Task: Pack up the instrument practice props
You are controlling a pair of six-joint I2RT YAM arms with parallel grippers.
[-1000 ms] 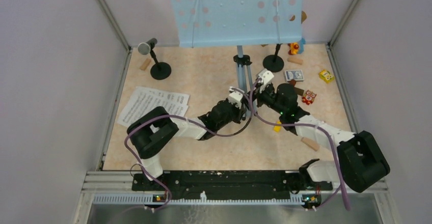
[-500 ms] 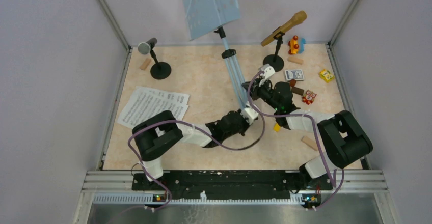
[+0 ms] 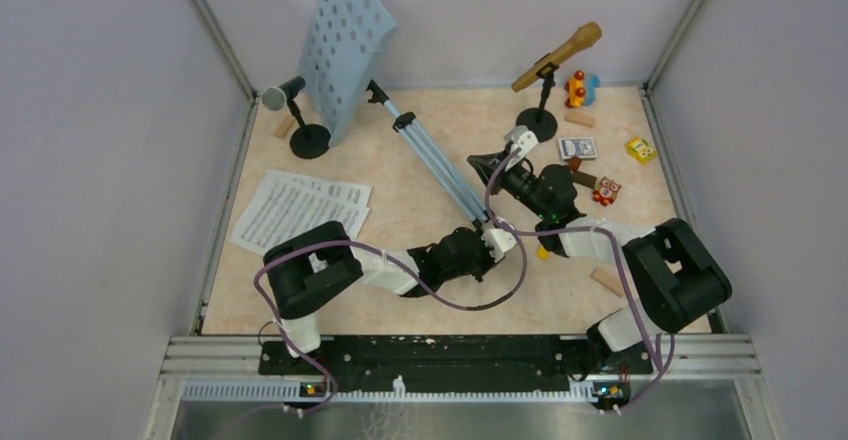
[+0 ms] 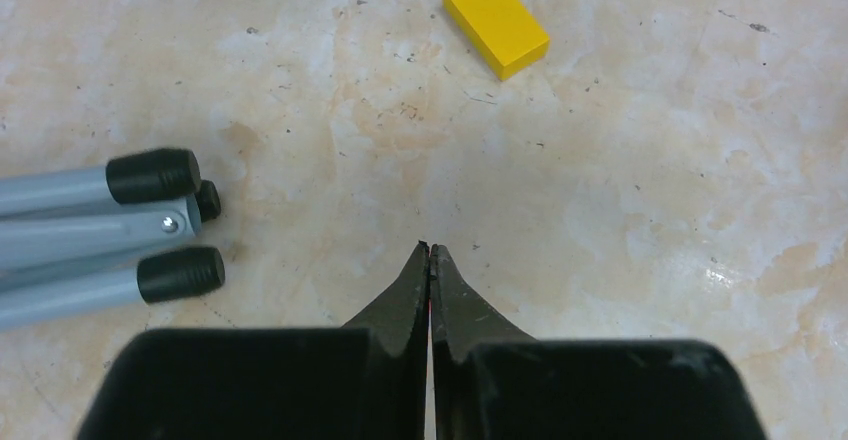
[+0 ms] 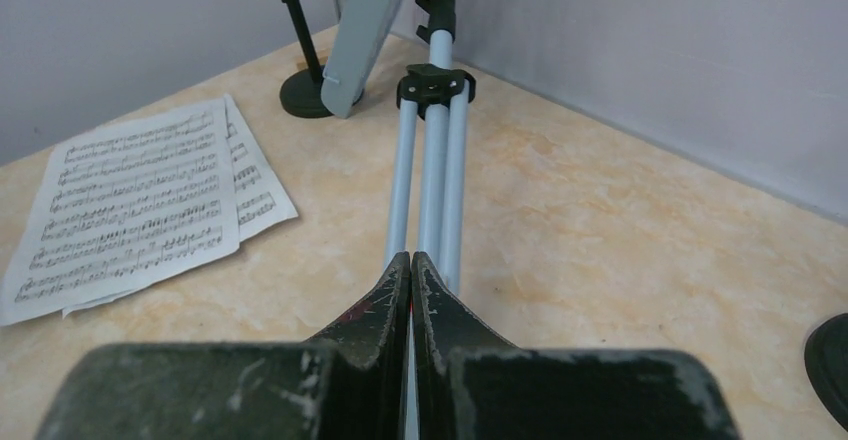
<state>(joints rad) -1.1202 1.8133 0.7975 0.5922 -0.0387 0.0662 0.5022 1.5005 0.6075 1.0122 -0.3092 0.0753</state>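
The light blue hole-punched music desk [image 3: 345, 45] is tipped over to the back left, and its edge [image 5: 360, 30] rests by a black mic holder's base [image 3: 310, 140]. Its folded grey legs [image 3: 435, 165] slant across the floor. My right gripper [image 3: 480, 165] is shut and empty just over the legs [image 5: 430, 180]. My left gripper [image 4: 430, 250] is shut and empty, to the right of the black leg caps [image 4: 160, 175]. White music sheets [image 3: 300, 208] lie at the left. A black microphone [image 3: 283, 92] and a gold microphone [image 3: 560, 52] sit in their holders.
A yellow block [image 4: 496, 32] lies just ahead of my left gripper. A card box [image 3: 577, 147], a red toy [image 3: 606, 191], a yellow toy [image 3: 641, 149] and wooden blocks [image 3: 608, 281] are scattered at the right. Walls enclose three sides.
The music stand has swung from upright down to the back left. Both grippers have shut, the right one after standing wide. The left gripper has slid toward the leg ends.
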